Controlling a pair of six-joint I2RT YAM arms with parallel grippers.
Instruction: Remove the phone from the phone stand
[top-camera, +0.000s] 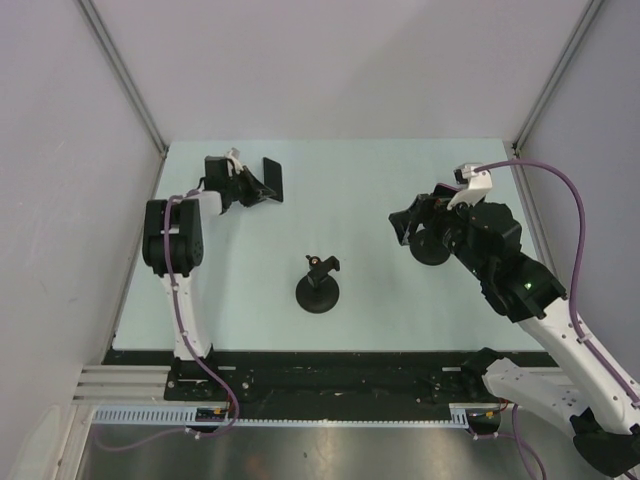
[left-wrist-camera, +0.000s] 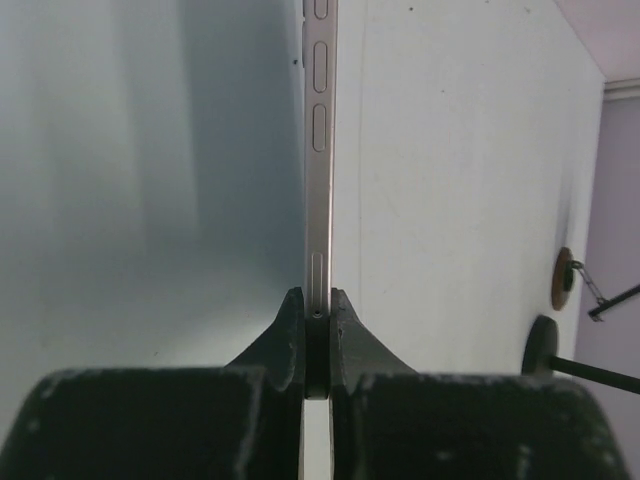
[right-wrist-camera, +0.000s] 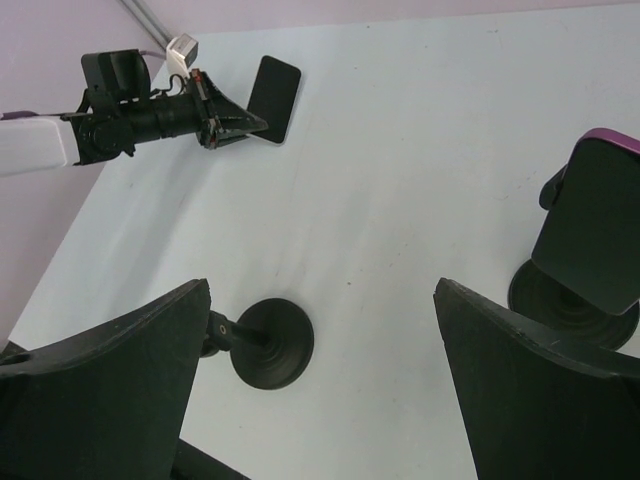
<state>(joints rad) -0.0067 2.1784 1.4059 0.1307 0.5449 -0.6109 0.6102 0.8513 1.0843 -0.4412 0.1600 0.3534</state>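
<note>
My left gripper (top-camera: 255, 190) is shut on a dark phone (top-camera: 272, 180) at the far left of the table, well away from the empty black phone stand (top-camera: 318, 286) in the middle. In the left wrist view the phone (left-wrist-camera: 318, 150) shows edge-on, clamped between the jaws of that gripper (left-wrist-camera: 317, 308). The right wrist view shows the held phone (right-wrist-camera: 275, 97) and the empty stand (right-wrist-camera: 272, 343). My right gripper (right-wrist-camera: 322, 285) is open and empty. It hovers at the right (top-camera: 408, 226).
A second black stand (top-camera: 432, 250) is at the right, under my right arm. It carries a phone in a purple case (right-wrist-camera: 590, 225). The enclosure's walls close the table's left, right and far sides.
</note>
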